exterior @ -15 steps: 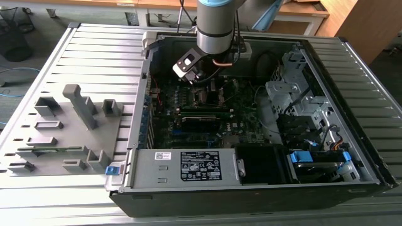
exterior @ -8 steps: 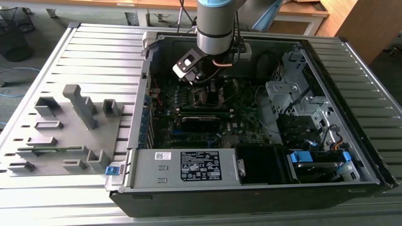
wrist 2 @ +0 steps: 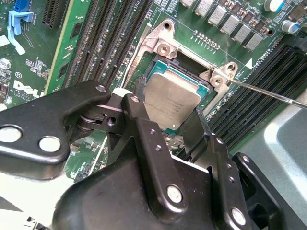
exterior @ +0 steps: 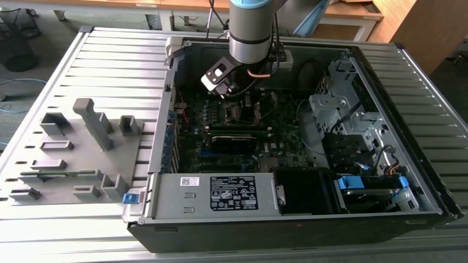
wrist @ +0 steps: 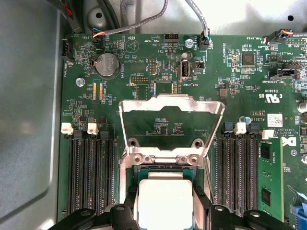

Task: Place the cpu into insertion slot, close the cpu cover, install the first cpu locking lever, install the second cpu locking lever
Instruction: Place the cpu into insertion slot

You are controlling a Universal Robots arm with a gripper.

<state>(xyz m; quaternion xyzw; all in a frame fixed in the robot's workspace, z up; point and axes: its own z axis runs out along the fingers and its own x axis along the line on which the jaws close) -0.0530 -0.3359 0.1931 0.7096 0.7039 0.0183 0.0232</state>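
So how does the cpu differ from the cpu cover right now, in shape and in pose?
The cpu is a solid square plate; the cpu cover is an open frame, green board showing through its window. The cpu is held flat just over the insertion slot; the cpu cover stands swung up, open. Both are silver-grey metal.

From my end, exterior view: grey ribbed metal table (exterior: 109,60) made of long parallel slats, running across the whole frame. Beyond its far edge there's dull grey-green floor (exterior: 62,24). A black wire-mesh waste basket (exterior: 15,52) stands on it at the exterior view's left, with a thin blue cable (exterior: 13,83) looping on the floor just beside it. A light wooden desk (exterior: 351,12) runs along the back, and a tall brown wooden cabinet (exterior: 428,30) stands at the exterior view's right. Lighting is even, with pale glare on the near slats.
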